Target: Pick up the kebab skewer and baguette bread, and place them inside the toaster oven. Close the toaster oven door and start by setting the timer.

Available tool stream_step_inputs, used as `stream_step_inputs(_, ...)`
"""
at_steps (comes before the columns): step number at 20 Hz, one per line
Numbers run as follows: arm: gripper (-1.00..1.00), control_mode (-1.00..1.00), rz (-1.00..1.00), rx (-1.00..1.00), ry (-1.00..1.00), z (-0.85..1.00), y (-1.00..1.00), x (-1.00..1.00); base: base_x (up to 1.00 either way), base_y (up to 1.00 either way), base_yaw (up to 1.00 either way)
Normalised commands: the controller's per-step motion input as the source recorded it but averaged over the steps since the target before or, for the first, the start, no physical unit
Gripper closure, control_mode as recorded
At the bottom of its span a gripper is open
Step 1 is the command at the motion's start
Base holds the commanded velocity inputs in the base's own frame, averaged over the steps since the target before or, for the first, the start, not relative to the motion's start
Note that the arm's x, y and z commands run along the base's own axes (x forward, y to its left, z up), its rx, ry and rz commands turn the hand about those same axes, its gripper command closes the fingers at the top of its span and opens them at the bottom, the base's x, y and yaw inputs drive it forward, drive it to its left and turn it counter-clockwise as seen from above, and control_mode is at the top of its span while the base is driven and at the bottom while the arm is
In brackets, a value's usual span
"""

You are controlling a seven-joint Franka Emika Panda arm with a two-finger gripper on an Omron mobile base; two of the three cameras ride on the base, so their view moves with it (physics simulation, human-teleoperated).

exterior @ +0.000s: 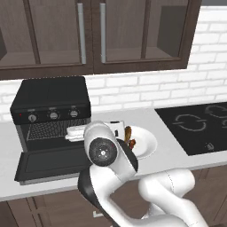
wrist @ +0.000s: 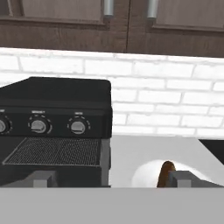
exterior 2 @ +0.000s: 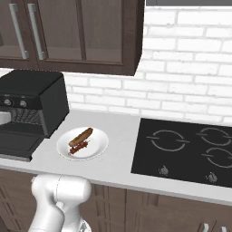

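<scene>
The black toaster oven point(exterior: 51, 97) stands at the counter's left with its door point(exterior: 53, 164) dropped open and the wire rack point(exterior: 46, 130) showing. To its right a white plate point(exterior 2: 97, 149) carries the orange-brown baguette bread point(exterior 2: 81, 135) and, just in front of it, the red-chunked kebab skewer point(exterior 2: 78, 147). My gripper point(wrist: 113, 179) is open and empty. It hovers low in front of the oven's right side and the plate, facing the back wall. In the hand view the baguette point(wrist: 165, 173) rises beside the right fingertip point(wrist: 183, 178), and the oven's knobs point(wrist: 78, 127) lie ahead.
A flat black cooktop point(exterior 2: 186, 149) is set into the counter right of the plate. Dark wood wall cabinets point(exterior: 88, 35) hang above the oven. White brick wall point(exterior 2: 190, 90) runs along the back. My own elbow point(exterior: 104, 150) blocks part of the plate in the left base view.
</scene>
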Motion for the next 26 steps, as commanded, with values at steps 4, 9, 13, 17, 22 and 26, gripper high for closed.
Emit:
stream_step_inputs(4,-1.0,-1.0,-0.01,0.0,-0.18,0.0,0.32,0.04,0.0,0.0,0.0)
stream_step_inputs(9,-1.0,-1.0,0.0,0.0,-0.05,0.0,0.2,0.0,0.0,0.0,0.0)
stream_step_inputs(13,-1.0,-1.0,0.0,0.0,0.0,0.0,0.41,0.02,0.0,0.0,0.0)
stream_step_inputs(17,-1.0,-1.0,0.0,-0.01,0.0,0.0,0.46,0.0,0.0,0.0,0.0)
stream_step_inputs(22,-1.0,-1.0,0.0,-0.01,0.0,-0.03,0.41,0.0,0.0,0.0,0.0)
stream_step_inputs(26,-1.0,-1.0,0.0,0.0,0.0,0.0,0.29,0.0,0.0,0.0,0.0)
